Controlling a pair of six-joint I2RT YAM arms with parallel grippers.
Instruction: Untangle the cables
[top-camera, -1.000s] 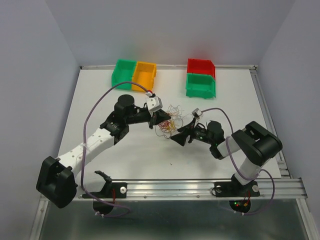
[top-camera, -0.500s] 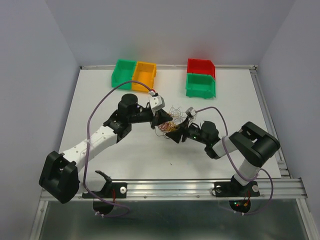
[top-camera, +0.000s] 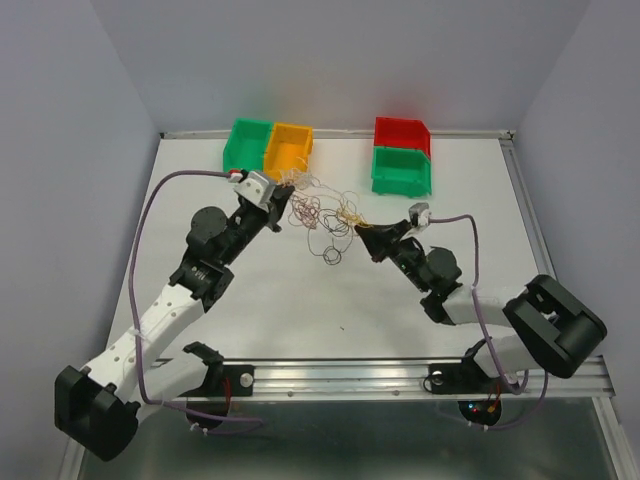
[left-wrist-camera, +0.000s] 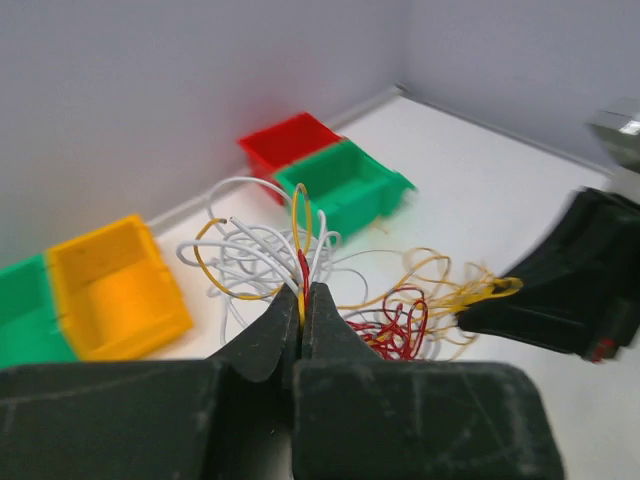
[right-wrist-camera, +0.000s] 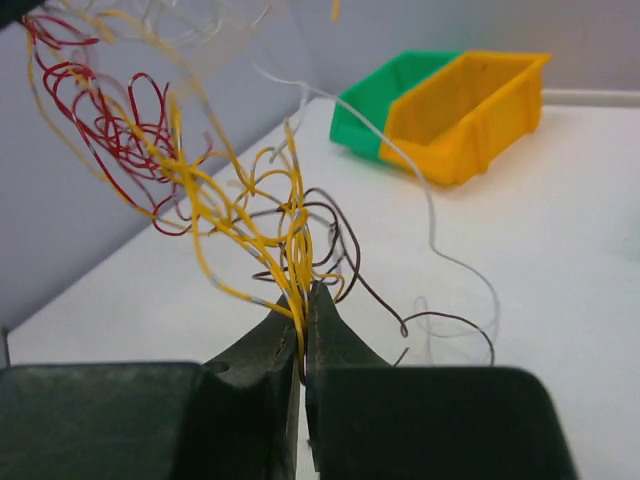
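Drawn apart since earlier, left gripper (left-wrist-camera: 302, 293) and right gripper (right-wrist-camera: 303, 300) each pinch strands of the cables (right-wrist-camera: 297, 260).

Bright, even light; wrist views blur, perhaps from motion.

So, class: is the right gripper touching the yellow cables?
Touching. The right wrist view shows the right gripper shut, with the yellow cables pinched between its tips.

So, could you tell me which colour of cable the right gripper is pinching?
The yellow strands: they bunch straight into the shut right gripper. The red loops hang up-left of it; the whitish strand trails off right.
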